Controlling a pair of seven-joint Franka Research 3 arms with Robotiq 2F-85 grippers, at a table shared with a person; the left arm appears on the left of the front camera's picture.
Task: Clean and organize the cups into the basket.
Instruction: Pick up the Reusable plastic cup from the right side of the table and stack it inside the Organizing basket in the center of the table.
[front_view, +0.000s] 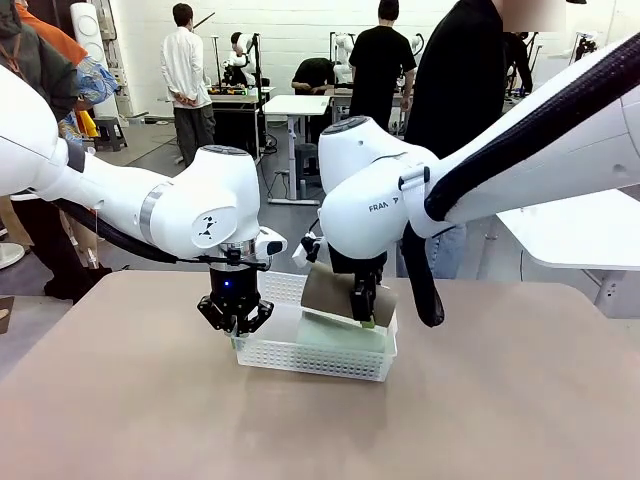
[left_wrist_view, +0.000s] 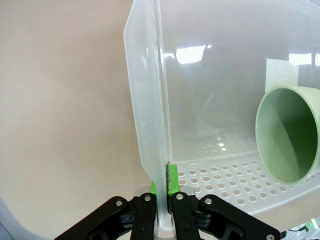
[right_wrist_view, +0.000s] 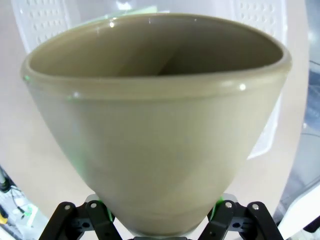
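Place: robotics lab, open shared hall
Bench: tan table (front_view: 120, 400) with two white robot arms (front_view: 190, 205) reaching over it
Room: white walls (front_view: 290, 30), grey floor (front_view: 290, 215), white work desks (front_view: 295, 104) farther back
People: several standing (front_view: 187, 70) at the far desks, backs turned, one (front_view: 455, 90) just across the table

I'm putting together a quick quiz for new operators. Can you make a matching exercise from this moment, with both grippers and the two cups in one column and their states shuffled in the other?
Things
1. left gripper
2. right gripper
3. mint green cup
4. tan-brown cup

States
A. lying on its side inside the basket
B. shut on the tan-brown cup
C. held in the air over the basket
D. shut on the basket's wall

Pairs: 1-D, 2-B, 3-A, 4-C
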